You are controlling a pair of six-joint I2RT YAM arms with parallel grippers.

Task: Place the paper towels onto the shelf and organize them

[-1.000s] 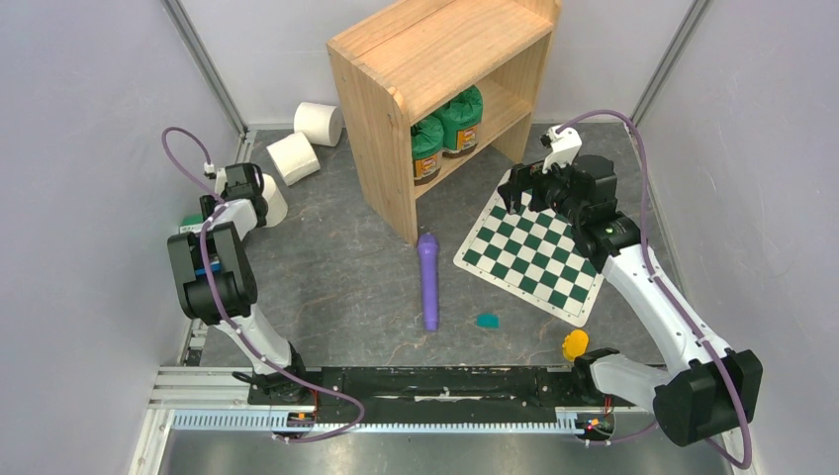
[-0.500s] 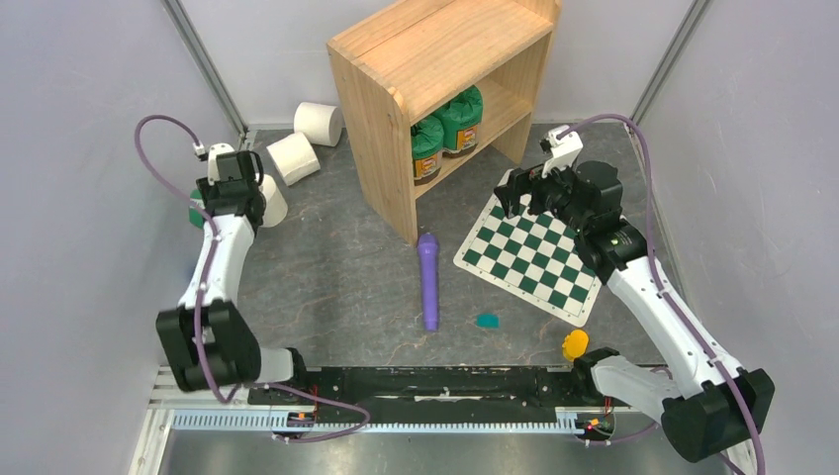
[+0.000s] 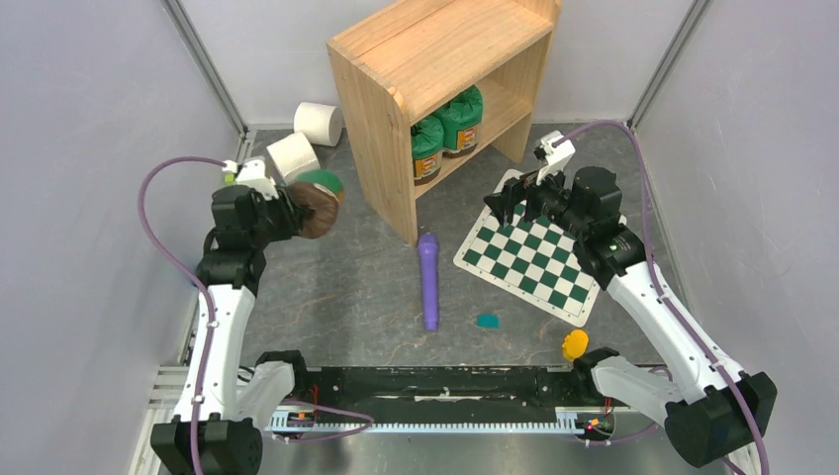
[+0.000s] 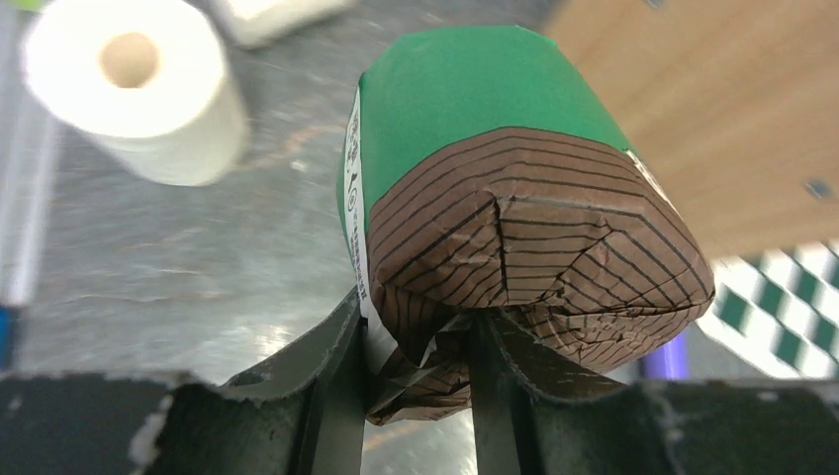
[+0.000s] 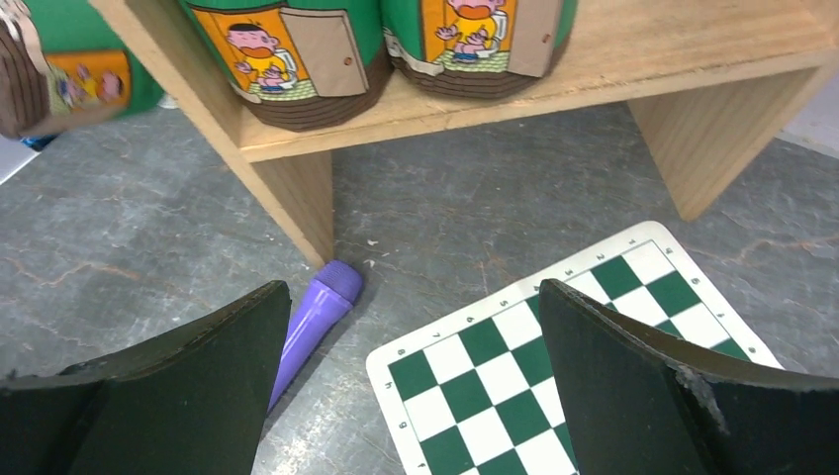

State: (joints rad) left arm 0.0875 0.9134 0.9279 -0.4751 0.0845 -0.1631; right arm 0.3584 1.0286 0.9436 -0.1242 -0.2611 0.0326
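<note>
Shelf (image 3: 445, 45): far middle of the table (image 3: 336, 287); 2 canisters (image 3: 427, 148) on its lower tier.
Board (image 3: 534, 257): right of the shelf.
Right claw (image 5: 413, 297): wide, empty, over the board's far corner.
Left claw (image 4: 418, 332): pinching a green canister (image 4: 495, 158) by its brown end, left of the shelf.
Towels (image 3: 293, 156): 2 visible, table's far-left corner, off the shelf.

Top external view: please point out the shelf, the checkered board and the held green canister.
shelf (image 3: 445, 45), top external view, on its top board.
checkered board (image 3: 529, 259), top external view, on its middle squares.
green canister (image 3: 315, 210), top external view, on its brown lid.
</note>
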